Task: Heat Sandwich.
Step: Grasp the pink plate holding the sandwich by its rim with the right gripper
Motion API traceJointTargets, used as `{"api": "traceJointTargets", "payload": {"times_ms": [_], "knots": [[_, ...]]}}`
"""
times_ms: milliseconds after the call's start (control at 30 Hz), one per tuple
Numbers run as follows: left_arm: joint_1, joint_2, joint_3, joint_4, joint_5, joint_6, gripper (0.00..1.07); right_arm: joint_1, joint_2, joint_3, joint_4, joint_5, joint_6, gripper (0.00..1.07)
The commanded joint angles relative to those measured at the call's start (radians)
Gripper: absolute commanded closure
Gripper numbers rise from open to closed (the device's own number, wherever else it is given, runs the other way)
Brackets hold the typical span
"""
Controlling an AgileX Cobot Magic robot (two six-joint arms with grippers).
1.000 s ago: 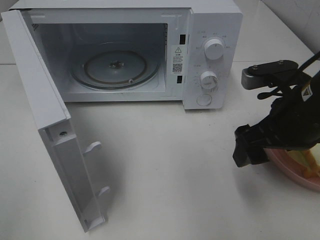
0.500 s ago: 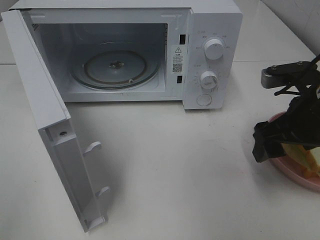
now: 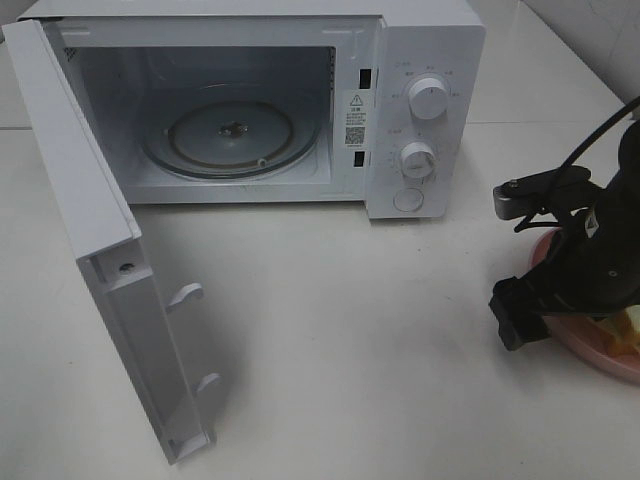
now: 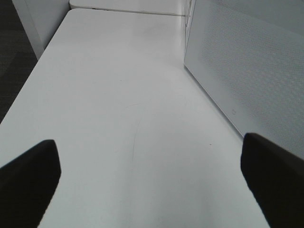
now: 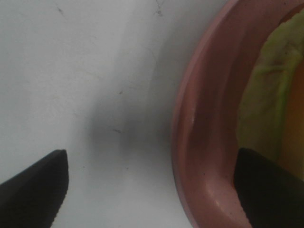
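Microwave (image 3: 250,100) stands door-open on table (image 3: 350,330). Right arm (image 3: 600,270) hides most of pink plate (image 3: 585,352) at frame edge; sandwich (image 5: 268,90) cut off, only green filling and crust showing. Right gripper (image 5: 152,185) spread wide, plate rim between fingers (image 5: 33,190), sandwich beside one. Left gripper (image 4: 152,175) wide over table.

White microwave (image 3: 432,40) on table (image 3: 350,330), door (image 3: 85,190) open, glass turntable (image 3: 230,135) inside, 2 knobs (image 3: 427,98).

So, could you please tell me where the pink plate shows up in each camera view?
Exterior high: pink plate at the right edge, partly behind the right arm.
Left wrist: not in it.
Right wrist: its rim runs between the open fingers.
Shared landmark: the sandwich on it.
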Motion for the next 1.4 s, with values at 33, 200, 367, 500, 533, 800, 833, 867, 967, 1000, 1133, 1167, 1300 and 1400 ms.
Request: {"api": "traceJointTargets", "payload": {"times_ms": [33,200,367,500,533,800,833,867,967,1000,1133,1167,1300,1400], "knots": [[-0.001,-0.019,0.001,0.0,-0.01,0.0,0.09,-0.004,0.043,-0.001,-0.055,-0.028,0.056,0.18],[-0.001,-0.019,0.001,0.0,-0.01,0.0,0.09,-0.004,0.071,-0.001,-0.102,-0.031,0.102,0.19],[-0.001,-0.019,0.001,0.0,-0.01,0.0,0.09,-0.004,0.07,-0.001,-0.102,-0.034,0.107,0.2],[-0.001,-0.019,0.001,0.0,-0.01,0.0,0.09,-0.004,0.07,-0.001,-0.102,-0.034,0.106,0.22],[-0.001,-0.019,0.001,0.0,-0.01,0.0,0.09,-0.004,0.07,-0.001,-0.102,-0.034,0.106,0.22],[-0.001,-0.019,0.001,0.0,-0.01,0.0,0.09,-0.004,0.07,-0.001,-0.105,-0.034,0.102,0.48],[-0.001,-0.019,0.001,0.0,-0.01,0.0,0.09,-0.004,0.07,-0.001,-0.106,-0.034,0.108,0.61],[-0.001,-0.019,0.001,0.0,-0.01,0.0,0.09,-0.004,0.07,-0.001,-0.106,-0.034,0.108,0.61],[-0.001,-0.019,0.001,0.0,-0.01,0.0,0.09,-0.004,0.07,-0.001,-0.132,-0.034,0.129,0.94],[-0.001,-0.019,0.001,0.0,-0.01,0.0,0.09,-0.004,0.07,-0.001,-0.132,-0.034,0.129,1.03],[-0.001,-0.019,0.001,0.0,-0.01,0.0,0.09,-0.004,0.07,-0.001,-0.132,-0.039,0.128,1.07],[-0.001,-0.019,0.001,0.0,-0.01,0.0,0.09,-0.004,0.07,-0.001,-0.132,-0.039,0.128,1.07],[-0.001,-0.019,0.001,0.0,-0.01,0.0,0.09,-0.002,0.07,-0.001,-0.132,-0.039,0.128,1.07],[-0.001,-0.019,0.001,0.0,-0.01,0.0,0.09,-0.001,0.07,-0.001,-0.132,-0.039,0.125,1.07]]}}
